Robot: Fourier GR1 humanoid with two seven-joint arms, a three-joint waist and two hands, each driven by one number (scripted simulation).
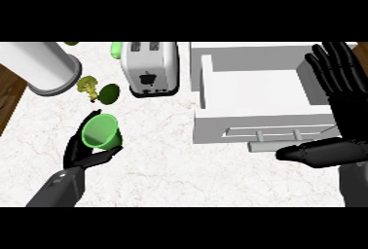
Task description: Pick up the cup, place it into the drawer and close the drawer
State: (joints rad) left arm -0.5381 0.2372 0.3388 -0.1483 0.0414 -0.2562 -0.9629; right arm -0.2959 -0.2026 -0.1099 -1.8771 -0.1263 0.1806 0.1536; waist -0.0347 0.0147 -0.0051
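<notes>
Across the whole view spreads the pale marbled stone counter, with a strip of dark wood floor showing past its left edge. At the upper right, the white box-shaped drawer stands pulled open, its front panel facing the lower edge with a grey bar handle just below it; the inside looks bare white. At the upper left stands a tall white cylinder with a grey rim. Between the cylinder and the drawer sits a silver two-slot toaster, close beside the drawer's left wall.

Right hand, black, shows at the right edge beside the drawer, fingers straight and spread, pointing up, thumb stretched out leftward near the handle; it holds nothing. Left hand, black on a grey forearm, comes in from the lower left, its fingers and thumb curled round the light green plastic cup. The cup is tilted, its open mouth turned toward the view, over the counter well left of the drawer.

Just right of the cylinder's base lie a small piece of broccoli and a dark green round vegetable, close together. A bright green object peeks out at the toaster's upper left
</notes>
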